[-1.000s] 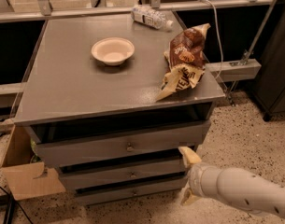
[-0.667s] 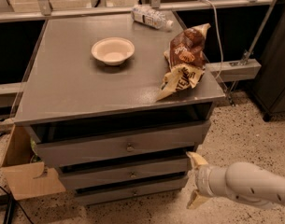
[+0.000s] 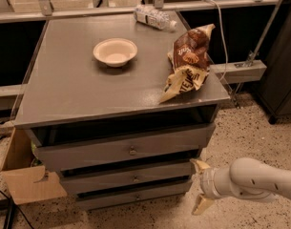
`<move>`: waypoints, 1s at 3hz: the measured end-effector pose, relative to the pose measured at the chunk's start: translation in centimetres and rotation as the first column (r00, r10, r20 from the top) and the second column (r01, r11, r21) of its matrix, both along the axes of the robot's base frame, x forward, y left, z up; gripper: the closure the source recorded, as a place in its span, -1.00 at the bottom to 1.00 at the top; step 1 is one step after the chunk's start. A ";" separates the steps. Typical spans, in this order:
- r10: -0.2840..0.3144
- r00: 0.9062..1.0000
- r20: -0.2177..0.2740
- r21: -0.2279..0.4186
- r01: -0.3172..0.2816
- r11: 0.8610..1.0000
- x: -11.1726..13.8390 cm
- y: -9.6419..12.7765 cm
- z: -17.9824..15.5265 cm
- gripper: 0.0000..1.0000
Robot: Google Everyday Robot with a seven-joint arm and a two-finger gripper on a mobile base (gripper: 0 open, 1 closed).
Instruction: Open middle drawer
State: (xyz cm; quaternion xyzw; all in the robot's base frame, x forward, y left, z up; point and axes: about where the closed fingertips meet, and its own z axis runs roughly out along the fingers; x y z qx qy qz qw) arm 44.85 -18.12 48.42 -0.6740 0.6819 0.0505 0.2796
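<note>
— What's over on the left?
— A cardboard box (image 3: 28,181) on the floor, right against the grey cabinet. On the cabinet's surface (image 3: 64,92) there's a pale bowl (image 3: 115,52), then a plastic bottle (image 3: 154,17) lying on its side at the back edge, then a brown snack bag (image 3: 190,61) slumped near the right front corner.
— And the middle drawer?
— The middle drawer (image 3: 102,179) sits between the other two, with its small knob (image 3: 134,179) centred and nothing touching it.
— And the gripper?
— Low on the right. The gripper (image 3: 201,186) hangs just off that drawer's right end, jaws spread wide, holding nothing.
</note>
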 end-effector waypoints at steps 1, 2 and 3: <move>0.021 1.000 0.019 0.036 -0.022 0.999 0.4 0.6 -1.1 -1.00; 0.061 0.995 0.078 0.089 -0.068 0.994 0.4 2.0 -2.1 -1.00; 0.116 0.983 0.141 0.108 -0.131 0.985 -0.2 4.1 -2.7 -1.00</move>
